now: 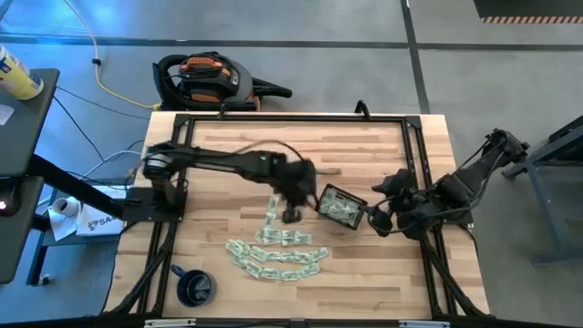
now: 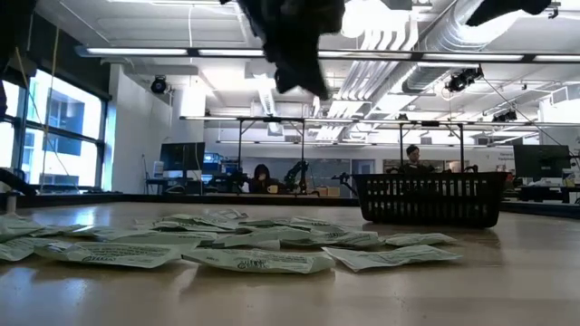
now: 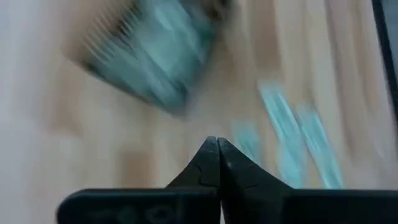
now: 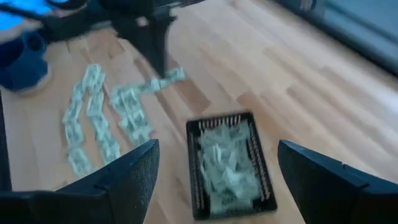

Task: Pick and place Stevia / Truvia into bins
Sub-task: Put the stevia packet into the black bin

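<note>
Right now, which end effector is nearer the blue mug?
Left. The left end effector is over the sachets, mid-table, up and right of the blue mug; the right end effector waits beyond the black tray.

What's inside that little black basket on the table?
The black basket holds a loose heap of pale green and white sachets, seen clearly from the right wrist camera. They cover most of its floor, so whatever lies beneath the top layer is hidden.
</note>
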`<state>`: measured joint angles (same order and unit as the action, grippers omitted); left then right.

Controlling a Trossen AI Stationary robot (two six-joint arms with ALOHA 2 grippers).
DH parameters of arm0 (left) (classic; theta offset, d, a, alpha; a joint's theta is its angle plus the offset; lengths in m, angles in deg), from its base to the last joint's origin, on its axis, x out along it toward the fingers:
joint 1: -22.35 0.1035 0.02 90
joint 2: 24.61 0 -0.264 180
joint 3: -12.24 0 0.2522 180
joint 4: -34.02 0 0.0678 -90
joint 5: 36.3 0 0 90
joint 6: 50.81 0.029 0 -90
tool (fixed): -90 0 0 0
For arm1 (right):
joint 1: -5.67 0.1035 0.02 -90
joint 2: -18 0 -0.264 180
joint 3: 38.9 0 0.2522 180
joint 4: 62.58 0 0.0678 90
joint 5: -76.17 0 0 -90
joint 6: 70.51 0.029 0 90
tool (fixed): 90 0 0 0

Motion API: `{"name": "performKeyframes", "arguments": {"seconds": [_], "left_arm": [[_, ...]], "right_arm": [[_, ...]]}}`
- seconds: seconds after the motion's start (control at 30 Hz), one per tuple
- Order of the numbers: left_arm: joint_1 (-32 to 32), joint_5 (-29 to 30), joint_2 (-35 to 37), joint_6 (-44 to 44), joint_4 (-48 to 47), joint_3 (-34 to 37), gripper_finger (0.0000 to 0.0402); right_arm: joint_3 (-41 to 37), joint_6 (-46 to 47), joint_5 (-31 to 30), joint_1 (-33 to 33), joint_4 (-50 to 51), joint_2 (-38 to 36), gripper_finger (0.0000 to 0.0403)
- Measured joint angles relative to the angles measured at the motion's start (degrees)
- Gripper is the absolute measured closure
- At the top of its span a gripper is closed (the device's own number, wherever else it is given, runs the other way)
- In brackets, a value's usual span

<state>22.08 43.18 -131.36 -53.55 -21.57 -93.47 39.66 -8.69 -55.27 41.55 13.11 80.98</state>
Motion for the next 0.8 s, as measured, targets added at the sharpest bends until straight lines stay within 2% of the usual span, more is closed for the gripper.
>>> {"name": "performKeyframes", "arguments": {"seconds": [0.07,0.13,0.2,0.23,0.33,0.4,0.5,0.63,0.7,0.8], "left_arm": [[-1.4,-2.2,-2.9,1.5,-14.6,-3.3,0.0347],[-3.8,0.6,-4.2,2.1,-28.1,-3.8,0.0304],[-7.1,4.4,-4.1,2.4,-38.2,-0.9,0.0259],[-8.9,5.1,-2.7,2.3,-39.1,1.6,0.0237],[-14.5,4.1,5.7,-1.6,-36.5,10.8,0.0183],[-17.6,4.2,11.8,-8.0,-29.8,17.9,0.0158],[-20.4,7.9,18.4,-16.0,-17.3,27.2,0.0138],[-22.6,7.5,22.0,-18.2,-3.3,37.1,0.0135],[-23.3,5.1,21.8,-18.6,-1.4,41.0,0.0142],[-23.9,4.6,20.8,-18.8,1.3,44.4,0.0159]], "right_arm": [[-0.1,0.6,1.9,0.3,1.0,0.3,0.0087],[-0.1,1.4,2.0,1.1,1.8,0.6,0.0087],[-0.1,1.4,0.8,1.6,2.6,0.8,0.0087],[-0.1,1.2,-0.1,1.7,2.7,0.8,0.0087],[-0.1,0.1,-1.7,1.3,2.8,1.0,0.0086],[-0.1,-0.6,-2.1,0.8,2.8,1.0,0.0086],[-0.1,-1.2,-2.2,-0.3,2.9,1.0,0.0086],[-0.1,-1.4,-2.0,-1.9,2.9,1.0,0.0086],[-0.1,-1.3,-1.3,-2.9,2.8,1.0,0.0086],[-0.1,-0.6,0.2,-4.1,2.5,1.1,0.0086]]}}
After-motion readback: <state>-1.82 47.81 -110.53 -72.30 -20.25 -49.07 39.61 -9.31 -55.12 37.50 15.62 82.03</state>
